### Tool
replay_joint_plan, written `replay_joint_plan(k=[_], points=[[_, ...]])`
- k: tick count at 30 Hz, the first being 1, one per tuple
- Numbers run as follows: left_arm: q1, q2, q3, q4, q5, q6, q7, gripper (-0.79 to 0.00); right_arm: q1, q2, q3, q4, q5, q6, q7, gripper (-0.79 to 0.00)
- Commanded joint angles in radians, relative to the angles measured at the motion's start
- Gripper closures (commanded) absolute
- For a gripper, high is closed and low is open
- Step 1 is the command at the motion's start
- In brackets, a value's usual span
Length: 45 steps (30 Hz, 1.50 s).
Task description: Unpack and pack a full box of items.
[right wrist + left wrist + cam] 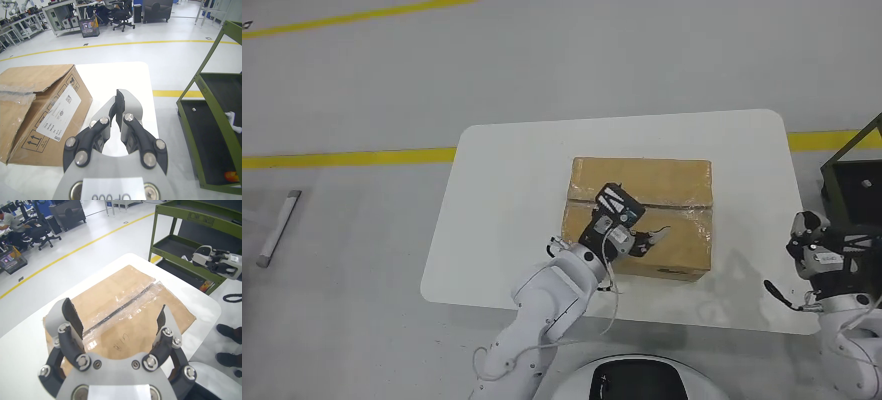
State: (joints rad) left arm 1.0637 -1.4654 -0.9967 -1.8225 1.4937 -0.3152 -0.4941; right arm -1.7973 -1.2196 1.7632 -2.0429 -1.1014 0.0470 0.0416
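The cardboard box (662,185) sits on the white table (492,200), flaps down under clear tape (121,308). The left gripper (115,306) hovers just above the box's near flap, jaws wide, probably to catch the seam. The right gripper (117,98), pinched closed and empty, hangs beside the box, well apart.

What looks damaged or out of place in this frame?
The cardboard box is worn: its top flap has a ragged, torn edge at the end facing the right gripper, and the clear tape along the centre seam is crumpled, with a dark gap along it. Nothing else stands out.
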Motion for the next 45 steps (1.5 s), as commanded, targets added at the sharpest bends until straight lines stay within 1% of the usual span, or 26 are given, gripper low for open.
replay_joint_plan(k=[1,4,7,9,14,16,17,19,21,24,27,30,31,32,33,35,36,39,41,42,44,45], points=[[-0.03,-0.004,0.026,0.019,0.016,-0.012,-0.027,-0.785,-0.003,-0.001,0.003,-0.003,-0.001,-0.001,-0.001,0.0],[-0.091,-0.01,0.069,0.049,0.076,-0.04,-0.081,-0.785,-0.014,-0.002,0.011,-0.006,-0.002,-0.002,-0.006,0.0],[-0.133,-0.019,0.109,0.09,0.097,-0.048,-0.114,-0.785,-0.026,-0.004,0.017,-0.006,-0.003,0.001,-0.009,0.0],[-0.165,-0.024,0.136,0.114,0.139,-0.061,-0.134,-0.785,-0.031,-0.006,0.017,-0.009,0.005,0.007,-0.011,0.0],[-0.201,-0.033,0.188,0.161,0.22,-0.07,-0.134,-0.785,-0.038,-0.01,0.015,-0.015,0.022,0.018,-0.013,0.0],[-0.212,-0.037,0.202,0.173,0.238,-0.064,-0.132,-0.748,-0.039,-0.012,0.015,-0.016,0.024,0.018,-0.013,0.0],[-0.219,-0.039,0.209,0.18,0.252,-0.063,-0.131,-0.699,-0.039,-0.012,0.015,-0.016,0.022,0.018,-0.013,0.0],[-0.233,-0.044,0.226,0.197,0.278,-0.062,-0.121,-0.65,-0.039,-0.013,0.015,-0.017,0.02,0.017,-0.014,0.0],[-0.246,-0.049,0.24,0.214,0.3,-0.057,-0.117,-0.64,-0.038,-0.014,0.015,-0.016,0.018,0.016,-0.014,0.0],[-0.264,-0.057,0.252,0.241,0.31,-0.049,-0.11,-0.588,-0.034,-0.015,0.016,-0.016,0.017,0.015,-0.013,0.0],[-0.285,-0.065,0.267,0.266,0.331,-0.06,-0.107,-0.594,-0.027,-0.017,0.017,-0.015,0.035,0.02,-0.008,0.0],[-0.29,-0.071,0.275,0.279,0.335,-0.062,-0.101,-0.554,-0.022,-0.019,0.02,-0.015,0.041,0.021,-0.002,0.0],[-0.293,-0.072,0.277,0.281,0.343,-0.065,-0.101,-0.557,-0.021,-0.019,0.02,-0.015,0.043,0.02,-0.001,0.0],[-0.294,-0.073,0.28,0.283,0.352,-0.07,-0.099,-0.523,-0.02,-0.02,0.02,-0.015,0.043,0.019,0.001,0.0],[-0.296,-0.074,0.283,0.283,0.363,-0.076,-0.095,-0.517,-0.019,-0.02,0.02,-0.015,0.043,0.019,0.001,0.0],[-0.296,-0.074,0.288,0.28,0.389,-0.082,-0.087,-0.425,-0.017,-0.021,0.018,-0.013,0.042,0.019,0.004,0.0],[-0.294,-0.074,0.289,0.278,0.397,-0.088,-0.084,-0.409,-0.016,-0.022,0.018,-0.013,0.044,0.02,0.004,0.0],[-0.285,-0.074,0.287,0.262,0.411,-0.107,-0.086,-0.44,-0.011,-0.023,0.016,-0.012,0.044,0.017,0.008,0.0],[-0.274,-0.074,0.282,0.24,0.405,-0.116,-0.092,-0.545,-0.007,-0.024,0.015,-0.01,0.044,0.018,0.011,0.0],[-0.269,-0.074,0.279,0.233,0.404,-0.121,-0.095,-0.517,-0.004,-0.024,0.014,-0.009,0.042,0.017,0.012,0.0],[-0.259,-0.074,0.275,0.225,0.398,-0.129,-0.096,-0.422,0.001,-0.024,0.012,-0.007,0.039,0.016,0.015,0.0],[-0.255,-0.074,0.275,0.225,0.397,-0.132,-0.097,-0.431,0.003,-0.025,0.01,-0.005,0.037,0.015,0.015,0.0]])
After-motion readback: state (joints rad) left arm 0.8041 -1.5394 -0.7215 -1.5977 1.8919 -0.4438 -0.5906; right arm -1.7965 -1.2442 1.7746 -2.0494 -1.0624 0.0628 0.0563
